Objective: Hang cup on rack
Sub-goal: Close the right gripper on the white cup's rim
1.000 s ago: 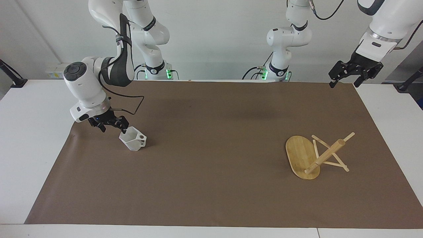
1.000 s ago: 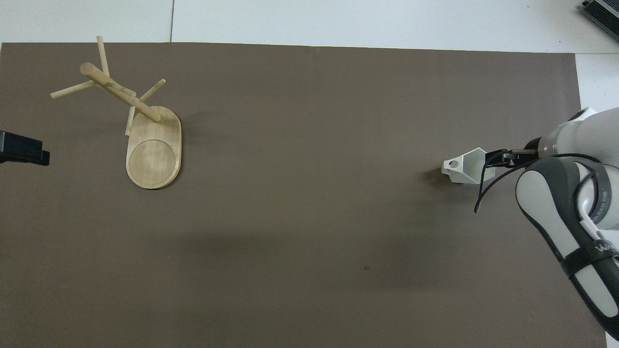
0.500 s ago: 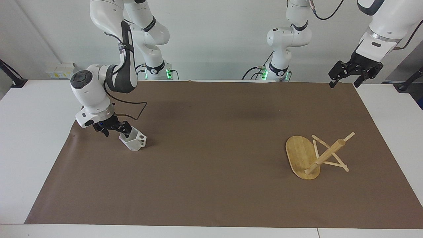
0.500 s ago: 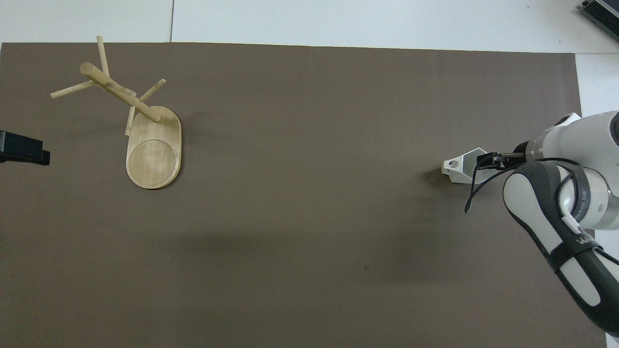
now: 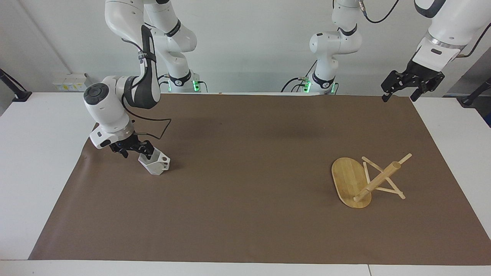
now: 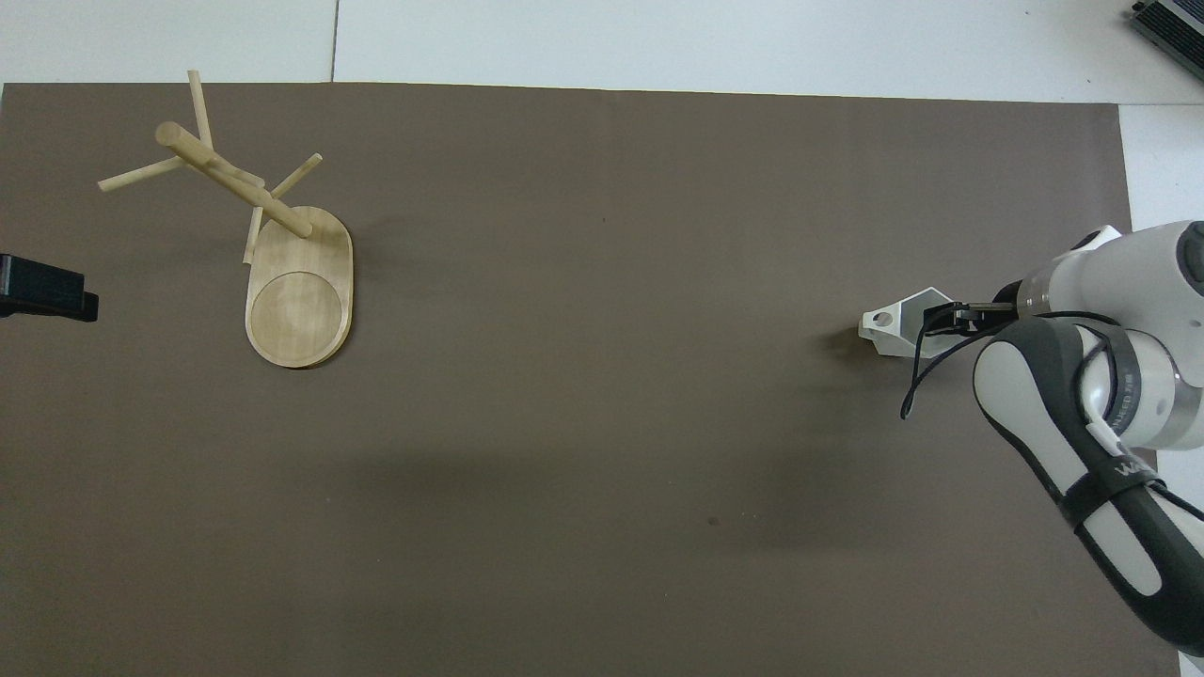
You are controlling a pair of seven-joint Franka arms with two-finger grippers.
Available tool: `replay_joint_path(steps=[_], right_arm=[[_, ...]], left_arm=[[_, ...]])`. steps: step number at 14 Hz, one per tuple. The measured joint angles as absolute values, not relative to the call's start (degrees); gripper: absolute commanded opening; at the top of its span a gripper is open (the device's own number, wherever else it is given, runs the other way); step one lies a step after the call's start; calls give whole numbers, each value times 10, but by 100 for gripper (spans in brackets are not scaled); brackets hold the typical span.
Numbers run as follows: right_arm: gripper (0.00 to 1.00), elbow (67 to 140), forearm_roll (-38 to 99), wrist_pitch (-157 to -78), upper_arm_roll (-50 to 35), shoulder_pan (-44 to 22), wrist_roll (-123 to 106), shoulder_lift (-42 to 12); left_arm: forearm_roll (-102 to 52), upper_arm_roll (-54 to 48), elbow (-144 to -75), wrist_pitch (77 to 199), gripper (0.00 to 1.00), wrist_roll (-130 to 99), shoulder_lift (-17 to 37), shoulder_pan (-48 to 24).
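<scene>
Two Franka arms worked over a brown mat (image 5: pixel 245 214). The right gripper (image 5: pixel 142 150), fingers spread wide, straddled the rim of a white faceted mug (image 5: pixel 156 164) sitting at its end. The left gripper (image 5: pixel 399 92) waited aloft, fingers wide apart, above the mat's corner. The bamboo mug tree (image 5: pixel 355 184) stood toward the left arm's end.

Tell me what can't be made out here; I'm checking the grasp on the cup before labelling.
- Right gripper at the cup: whether a finger touches the wall is too small to tell, facing view.
- Overhead view: the right arm covers part of the cup.
- Left gripper: cut off by the overhead view's edge.
- Rack: nothing hidden.
</scene>
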State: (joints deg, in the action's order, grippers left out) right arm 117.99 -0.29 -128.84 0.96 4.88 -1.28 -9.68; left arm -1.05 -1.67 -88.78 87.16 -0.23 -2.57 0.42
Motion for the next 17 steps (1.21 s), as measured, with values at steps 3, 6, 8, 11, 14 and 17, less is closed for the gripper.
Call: replay_joint_path(steps=[3,6,8,11,14,17], right_arm=[[67,1180,-3,-1288,4,49,-13,-97],[36,1180,-3,-1288,4,49,-13,-97],[16,1181,-3,-1288,4,49,-13,-97],[0,1181,-3,-1288,4,49,-13,-97],[0,1180,2,-1289,3,49,-13,-94],[0,1181,2,-1289,3,49,-13,-95]], left_arm=[[-10,-17,-888,872,100,-2,-26,4],[-10,-17,-888,872,100,-2,-26,4],[-10,-17,-888,872,100,-2,-26,4],[-10,-17,-888,872,100,-2,-26,4],[-10,-17,-888,872,100,-2,-26,4],[-10,-17,-888,872,100,-2,-26,4]])
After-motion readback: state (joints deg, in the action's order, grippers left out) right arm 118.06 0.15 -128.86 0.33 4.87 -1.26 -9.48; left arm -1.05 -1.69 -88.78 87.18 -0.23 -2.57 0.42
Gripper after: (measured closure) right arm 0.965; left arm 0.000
